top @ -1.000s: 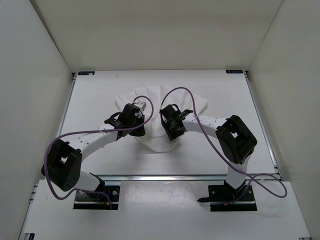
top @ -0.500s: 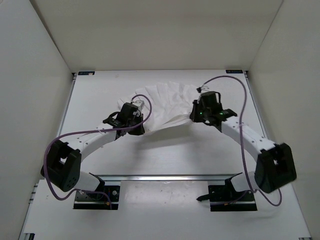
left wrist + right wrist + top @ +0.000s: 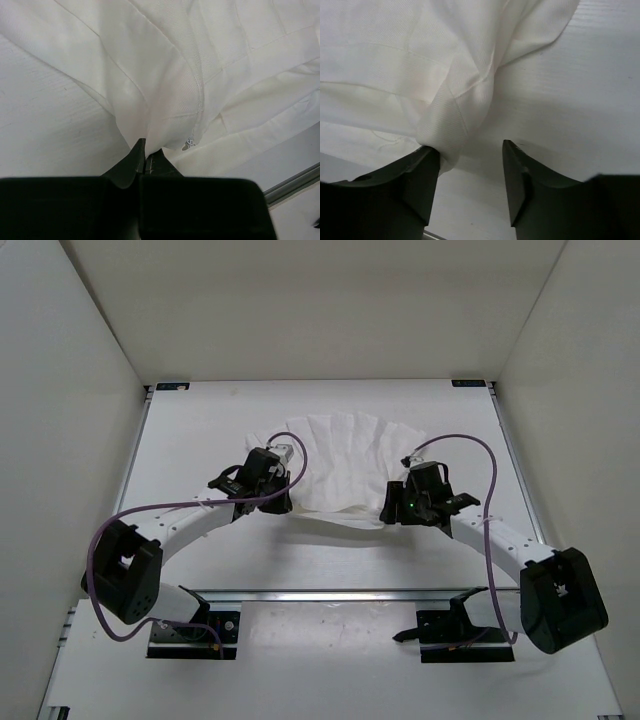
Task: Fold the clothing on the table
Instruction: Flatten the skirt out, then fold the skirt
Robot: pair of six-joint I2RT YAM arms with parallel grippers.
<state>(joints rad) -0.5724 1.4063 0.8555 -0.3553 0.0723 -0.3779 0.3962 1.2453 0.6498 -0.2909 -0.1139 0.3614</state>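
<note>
White cloth [image 3: 350, 455] lies spread mid-frame, left gripper [image 3: 146, 151] clamped on its corner, right gripper [image 3: 469, 150] half open, seemingly holding nothing; folding next needs a right-side grasp.

Plain white back wall [image 3: 320, 310], matching left wall [image 3: 60, 440] and right wall [image 3: 590, 420], meeting the far and side edges of the worktop [image 3: 190, 430], soft even light, faint shadows

White clothing [image 3: 350, 455] (wrinkled, pleated) lies spread across the table [image 3: 200, 415].
</note>
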